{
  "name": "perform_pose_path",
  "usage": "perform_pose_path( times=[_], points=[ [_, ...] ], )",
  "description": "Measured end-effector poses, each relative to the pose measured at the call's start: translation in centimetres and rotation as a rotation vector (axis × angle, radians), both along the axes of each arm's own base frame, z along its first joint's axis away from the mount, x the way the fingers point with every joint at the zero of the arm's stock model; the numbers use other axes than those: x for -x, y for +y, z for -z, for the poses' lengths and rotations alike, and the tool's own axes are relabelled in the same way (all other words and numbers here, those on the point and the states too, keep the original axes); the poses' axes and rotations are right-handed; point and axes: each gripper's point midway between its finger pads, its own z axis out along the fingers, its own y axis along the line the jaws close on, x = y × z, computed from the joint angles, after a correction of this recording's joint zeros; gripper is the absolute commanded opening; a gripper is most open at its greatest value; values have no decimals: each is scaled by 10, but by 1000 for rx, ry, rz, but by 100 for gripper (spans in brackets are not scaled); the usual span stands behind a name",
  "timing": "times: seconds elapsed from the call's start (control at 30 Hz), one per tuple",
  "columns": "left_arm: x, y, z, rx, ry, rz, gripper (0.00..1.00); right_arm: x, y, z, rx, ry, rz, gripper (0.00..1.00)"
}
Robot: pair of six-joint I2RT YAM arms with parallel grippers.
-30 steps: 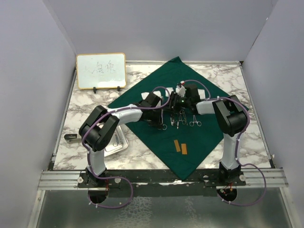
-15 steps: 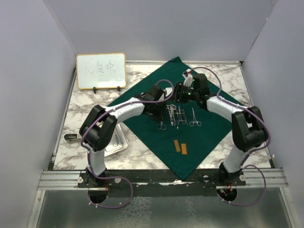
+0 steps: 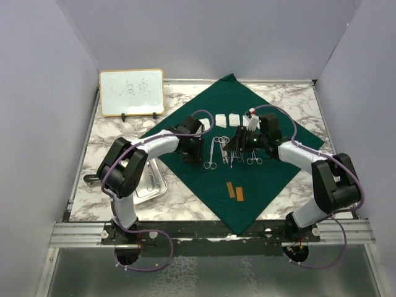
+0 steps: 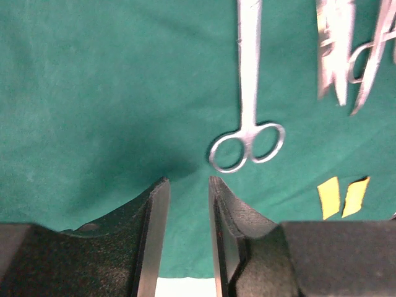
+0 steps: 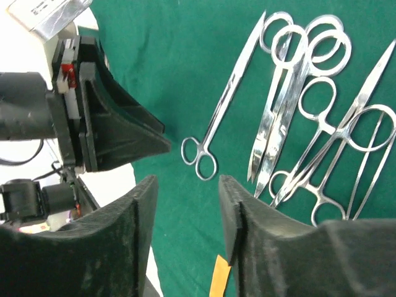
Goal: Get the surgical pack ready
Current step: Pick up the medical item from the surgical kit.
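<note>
The dark green drape (image 3: 247,179) lies spread as a diamond on the marble table. A row of silver instruments (image 3: 238,153) lies on its middle, with scissors (image 3: 211,154) at the left end. White gauze squares (image 3: 221,119) lie behind them. My left gripper (image 3: 197,154) hovers just left of the scissors (image 4: 247,111), open with only drape between its fingers (image 4: 158,210). My right gripper (image 3: 235,143) hangs over the instruments (image 5: 309,124), open and holding nothing. The small steel tray (image 3: 148,184) sits off the drape at the left.
A wood-framed whiteboard (image 3: 131,93) stands at the back left. Two tan strips (image 3: 234,190) lie on the drape's near part. A small dark object (image 3: 93,179) lies left of the tray. White walls close the table in on three sides.
My left gripper has opened and drawn back to the left, leaving the scissors lying on the drape. My right gripper has come nearer over the instruments, uncovering the gauze squares.
</note>
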Motion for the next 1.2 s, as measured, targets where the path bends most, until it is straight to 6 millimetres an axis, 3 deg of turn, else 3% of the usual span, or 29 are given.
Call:
perform_pose_path(
  times=[0.13, 0.37, 0.57, 1.2],
  points=[
    [8, 13, 13, 27, 65, -38, 31, 17, 1, 17, -24, 71, -10, 33],
    [5, 6, 12, 146, 87, -72, 28, 38, 12, 58, -8, 197, -42, 32],
    [5, -1, 10, 186, 93, -81, 28, 47, 26, 68, 18, 213, -78, 28],
    [10, -11, 11, 246, 112, -103, 30, 35, 40, 85, 25, 236, -59, 12]
  ],
)
